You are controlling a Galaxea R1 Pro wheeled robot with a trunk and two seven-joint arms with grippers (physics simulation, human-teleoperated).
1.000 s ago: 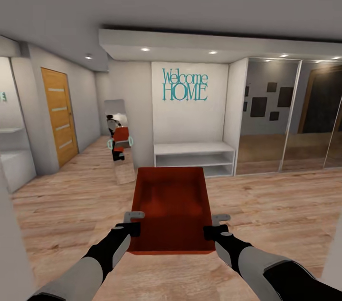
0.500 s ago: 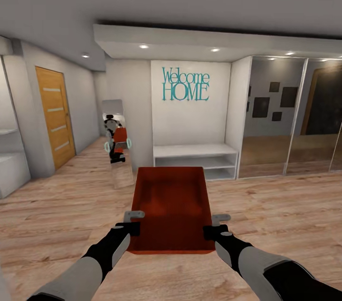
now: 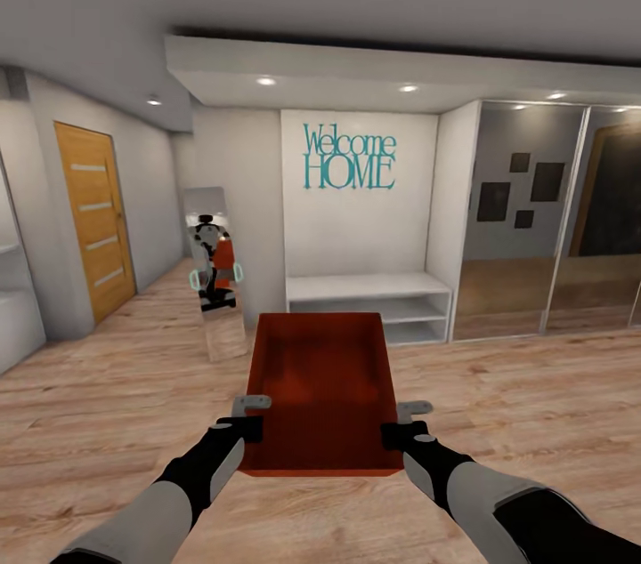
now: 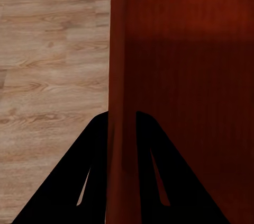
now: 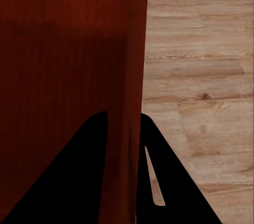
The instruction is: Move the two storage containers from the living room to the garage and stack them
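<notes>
The storage container (image 3: 322, 390) is cut off by the edges of both wrist views, so its full outline is not shown there. The inner fingers of the left gripper (image 4: 123, 123) and right gripper (image 5: 123, 123) are in plain view inside the container. The mirrored wardrobe (image 3: 552, 221) is cut by the head view's edge.

One storage container (image 3: 322, 390), red-orange, open top. Two grippers: left gripper (image 3: 252, 414), right gripper (image 3: 401, 422). One orange door (image 3: 93, 221). One leaning mirror (image 3: 214, 284). One white shelf unit (image 3: 369, 306). One "Welcome HOME" sign (image 3: 348, 157). Four ceiling spotlights visible. Four dark squares (image 3: 519, 189) in the mirrored wardrobe reflection.
</notes>
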